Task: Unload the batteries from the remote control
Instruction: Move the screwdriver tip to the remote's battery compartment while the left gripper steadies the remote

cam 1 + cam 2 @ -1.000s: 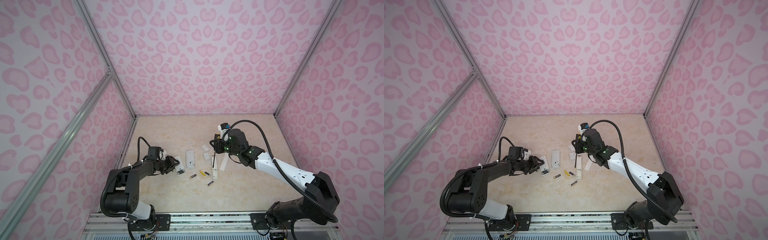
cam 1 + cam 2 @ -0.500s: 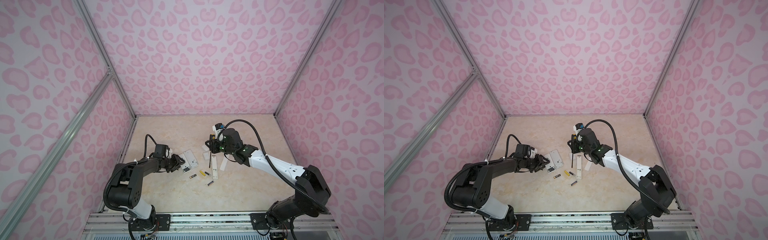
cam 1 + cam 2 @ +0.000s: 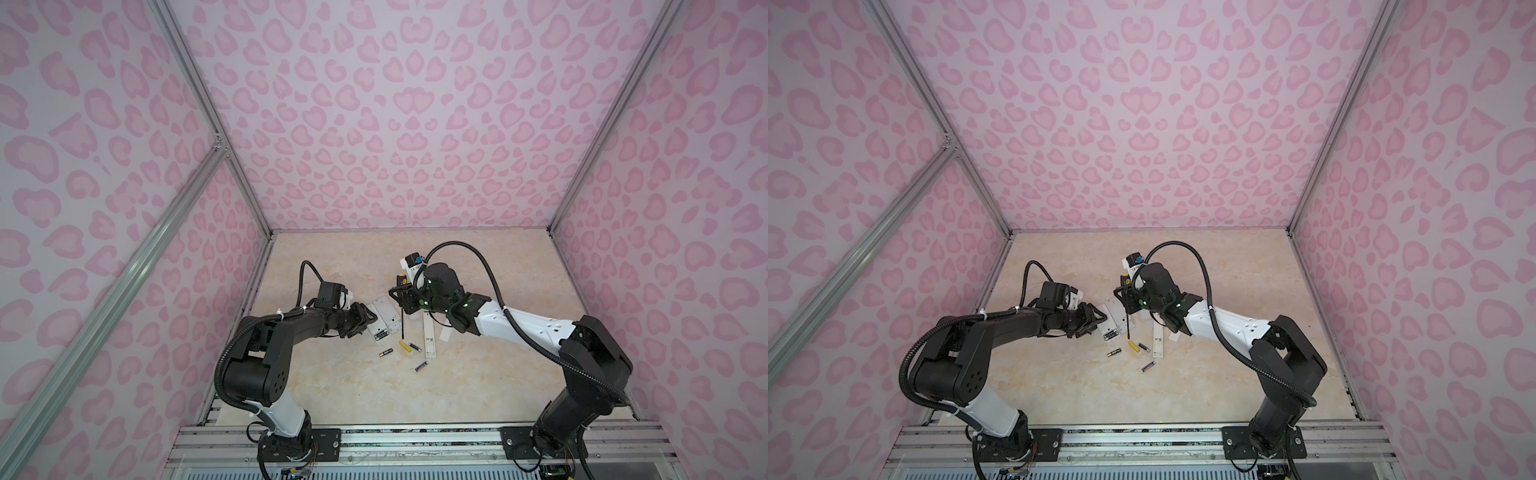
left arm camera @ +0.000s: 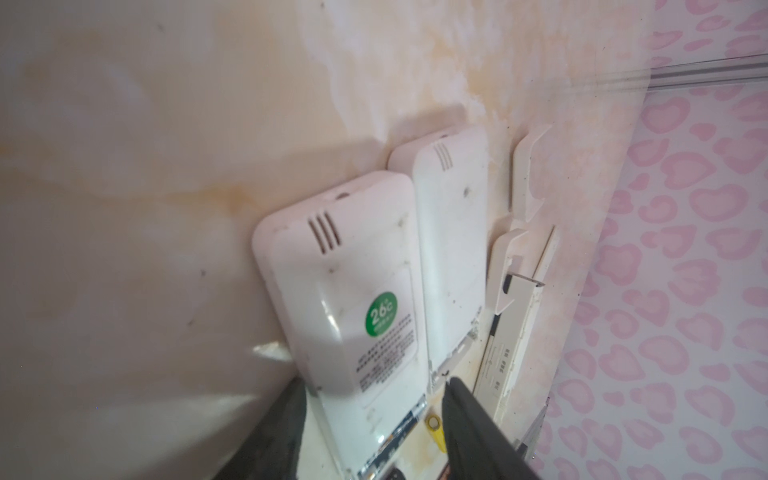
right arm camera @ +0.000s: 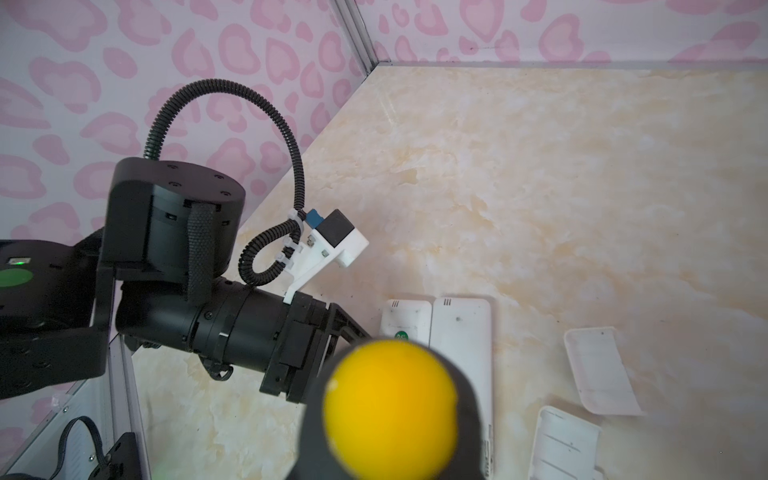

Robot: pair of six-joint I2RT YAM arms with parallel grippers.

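Two white remote controls lie side by side, the left one (image 3: 375, 319) (image 4: 353, 291) with a green sticker and the right one (image 3: 389, 316) (image 4: 453, 249). Dark cells (image 3: 381, 334) show in the left remote's uncovered near end. My left gripper (image 3: 365, 326) (image 4: 374, 415) stands open, its jaws straddling that end. Loose batteries lie on the table: a black one (image 3: 385, 353), a yellow one (image 3: 404, 346) (image 4: 434, 424), another black one (image 3: 414, 347) and a purplish one (image 3: 421, 366). My right gripper (image 3: 401, 291) is shut on a screwdriver (image 3: 402, 324) (image 5: 390, 403), with its shaft pointing down beside the right remote.
A long narrow white remote (image 3: 429, 338) lies right of the screwdriver. White battery covers (image 5: 598, 370) (image 5: 565, 444) lie nearby on the marble table (image 3: 478, 266). Pink patterned walls close in the left, back and right sides.
My left gripper has moved right, and the sticker remote has shifted with it up against the other remote. My right gripper has carried the screwdriver left, over the remotes.
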